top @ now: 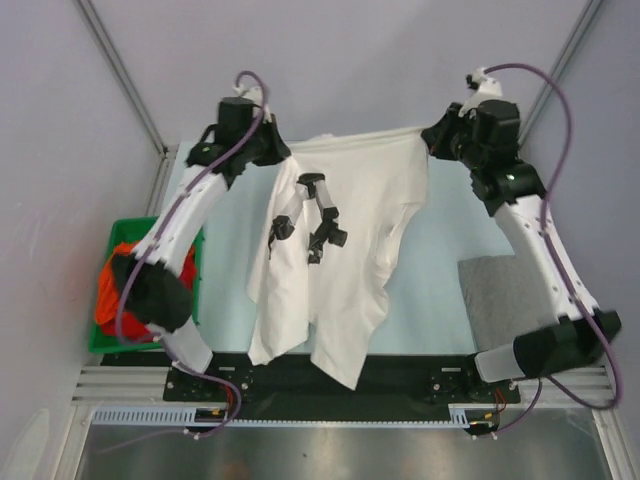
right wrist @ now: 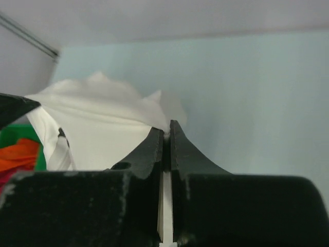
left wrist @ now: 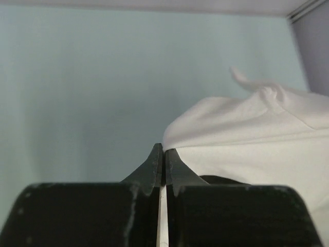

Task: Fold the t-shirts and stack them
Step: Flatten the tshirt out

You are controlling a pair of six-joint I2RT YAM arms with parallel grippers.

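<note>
White t-shirt: hung as a thin, soft, matte sheet above the pale table, stretched by its top edge between the two arms. Sagged in long vertical folds, with an uneven lower edge draped over the black base rail at the near side. Bore a black print of angular shapes left of middle, too small to read.

Left gripper: pinched tight on the shirt's top left corner. Appeared from its own wrist as two dark, scuffed, tapering fingers pressed flat together, with white cloth bunching out just right of the tips.

Right gripper: likewise clamped hard on the top right corner. Showed closed fingers from its wrist, with puckered fabric spreading left from the tips. Pinch points themselves hidden by cloth and wrist housings in the top view.

Grey t-shirt: lay flat as a folded rectangle on the right side of the table, partly covered by the right arm.

Orange t-shirt: sat crumpled in the green bin left of the table, largely covered by the left arm's elbow. Could not tell whether the darker red at its lower edge was a separate garment. Was cut off at the left edge of the right wrist view.
</note>
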